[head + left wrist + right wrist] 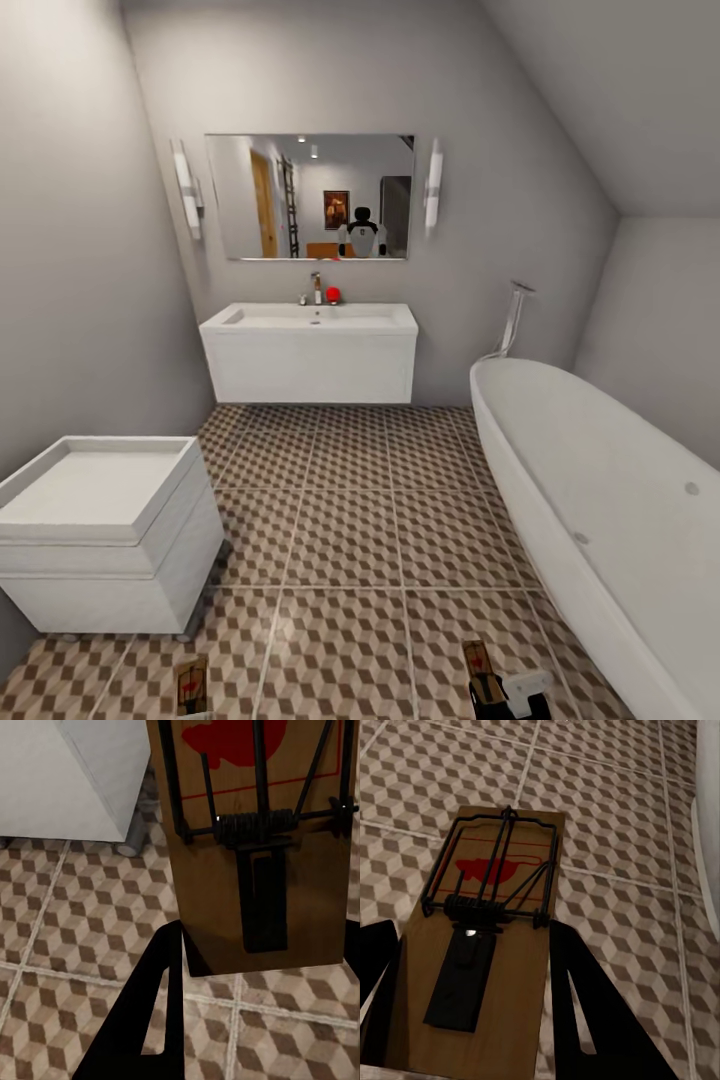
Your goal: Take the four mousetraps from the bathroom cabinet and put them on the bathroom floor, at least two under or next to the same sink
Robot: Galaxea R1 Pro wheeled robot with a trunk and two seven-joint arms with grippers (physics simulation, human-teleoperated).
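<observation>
**Two traps in hand, facing the sink**

So the head view looks down a bathroom with a floor of big square tiles in a brown, beige and white cube print [350,520]. The wide white rectangular sink on its wall-hung white vanity [310,350] sits at 12 o'clock, under a mirror. A square white cabinet [100,530] is at 8 o'clock and a white oval bathtub [610,520] runs along from 3 to 5 o'clock.

Left tool [180,967]: its dark fingers are closed against the edges of a flat tan wooden mousetrap with black wire frame and a red spot [259,847], held up off the tiles near the cabinet's base. In the head view it pokes in at 7 o'clock [191,686].

Right tool [472,1005]: same deal, fingers clamped on both sides of a second tan wooden mousetrap [484,937], above the tiles close to the tub, at 5 o'clock [478,660].
</observation>
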